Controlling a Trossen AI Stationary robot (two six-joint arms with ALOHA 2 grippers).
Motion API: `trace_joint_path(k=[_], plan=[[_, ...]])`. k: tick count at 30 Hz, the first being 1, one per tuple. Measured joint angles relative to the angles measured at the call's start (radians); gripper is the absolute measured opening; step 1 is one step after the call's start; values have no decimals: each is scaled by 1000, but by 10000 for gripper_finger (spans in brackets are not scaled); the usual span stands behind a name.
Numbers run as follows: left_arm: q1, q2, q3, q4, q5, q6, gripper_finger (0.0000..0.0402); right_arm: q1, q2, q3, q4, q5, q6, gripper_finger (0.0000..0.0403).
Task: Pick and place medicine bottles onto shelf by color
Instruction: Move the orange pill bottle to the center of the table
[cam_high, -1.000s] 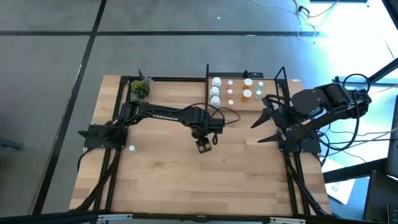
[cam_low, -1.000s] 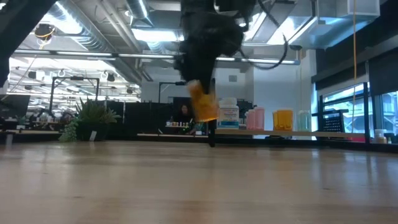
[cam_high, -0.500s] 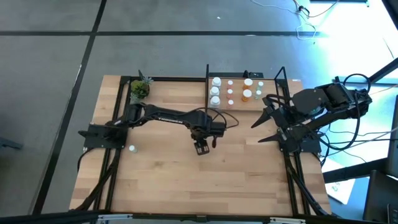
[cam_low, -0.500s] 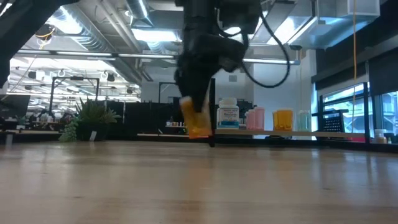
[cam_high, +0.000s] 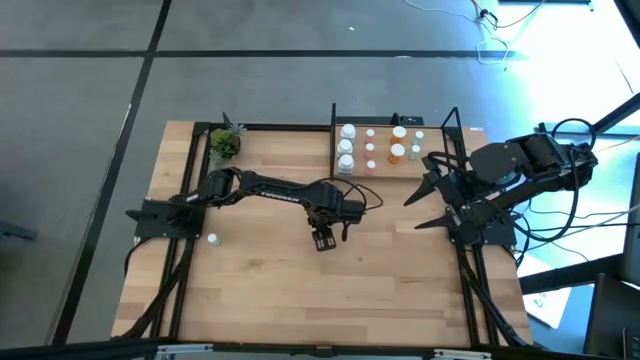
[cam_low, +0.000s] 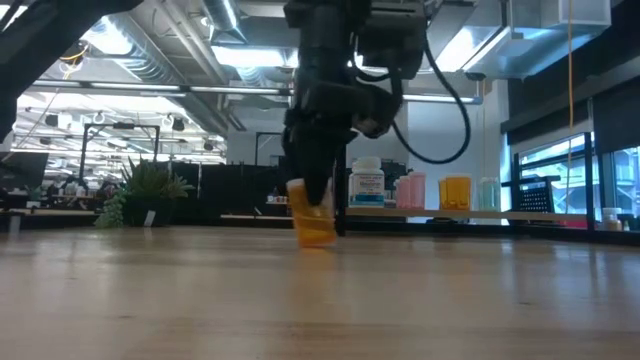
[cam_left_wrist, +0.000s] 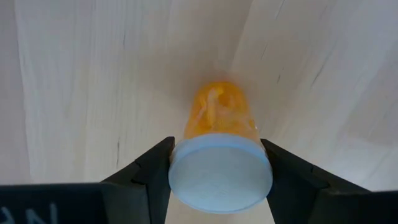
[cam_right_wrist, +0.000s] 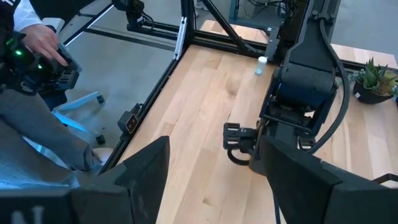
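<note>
Orange bottle (cam_left_wrist: 219, 118) with its pale cap toward me sits pinched between my left hand's (cam_high: 323, 240) fingers (cam_left_wrist: 149, 171), near the middle of the high view. In the low view that bottle (cam_low: 312, 220) hangs tilted just over the counter (cam_high: 260, 290); I think its lower edge is about touching the wood, but from this angle I can't be sure.

My right hand (cam_high: 425, 195) waits at the right of the high view, beside the shelf (cam_high: 385, 168), its fingers spread wide with nothing between them.

On the shelf, in the upper middle of the high view, I see white bottles (cam_high: 346, 146) lined along its left side and two more orange ones (cam_high: 397, 153) farther right. One teal bottle with a white cap (cam_high: 212, 238) stands alone on the counter at the left, near the left arm's base. A small potted plant (cam_high: 225, 143) sits at the counter's upper left corner.

In the right wrist view a person's hand (cam_right_wrist: 43, 43) holds a dark device at the upper left.
</note>
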Motion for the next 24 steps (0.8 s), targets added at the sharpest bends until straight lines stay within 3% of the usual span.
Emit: trace_joint_path(k=[16,24], plan=[[2,1,1,-8,4,0,193,0,2,0,-101,66,65,252],[2,1,1,-8,7,0,193,0,3,0,-190,291,164,253]])
